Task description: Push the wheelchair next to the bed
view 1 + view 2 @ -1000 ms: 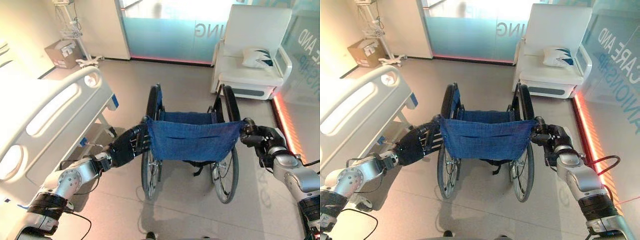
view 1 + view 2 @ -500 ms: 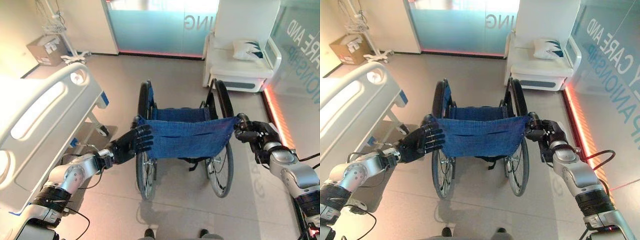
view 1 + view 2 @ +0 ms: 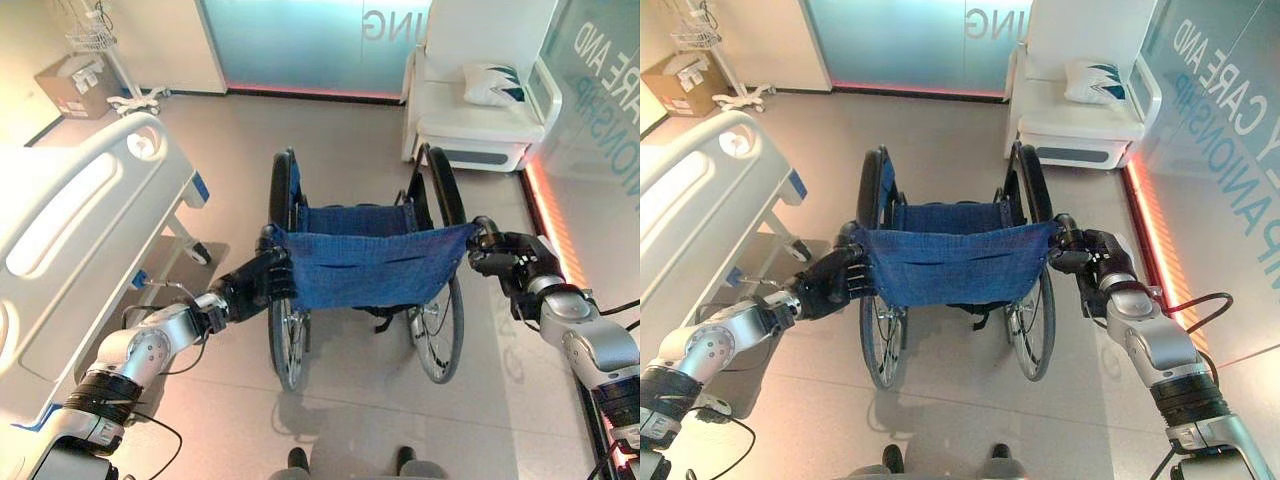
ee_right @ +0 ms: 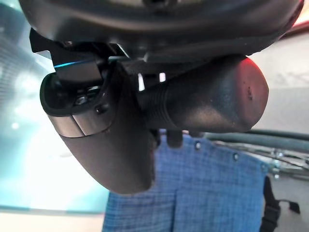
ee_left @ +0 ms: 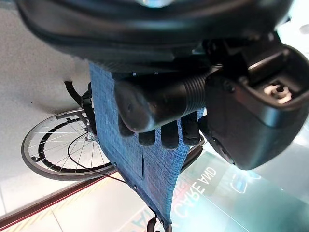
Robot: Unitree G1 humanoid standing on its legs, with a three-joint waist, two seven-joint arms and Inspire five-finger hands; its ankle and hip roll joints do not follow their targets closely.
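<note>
Now both hands, left hand (image 3: 258, 284) and right hand (image 3: 503, 255), curl their fingers around the wheelchair (image 3: 365, 266) push handles.

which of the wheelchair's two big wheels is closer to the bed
The big wheel on the robot's left, beside the left hand, is closer; the bed stands on that side.

- Left arm (image 3: 140, 355): silver-grey rounded shells with a round joint cap on the forearm. A black banded sleeve sits further up.
- Right arm (image 3: 590, 345): same silver-grey shells, with a black banded section at its upper end.
- Left hand (image 3: 255, 285): all dark, segmented fingers (image 5: 169, 135) with rounded tips.
- Right hand (image 3: 505, 258): dark, blocky knuckles.
- Left wrist view: glossy dark hand housing (image 5: 256, 121) with a recessed screw on top.
- Right wrist view: rounded dark housing (image 4: 77, 111) with a grey lower rim.
</note>
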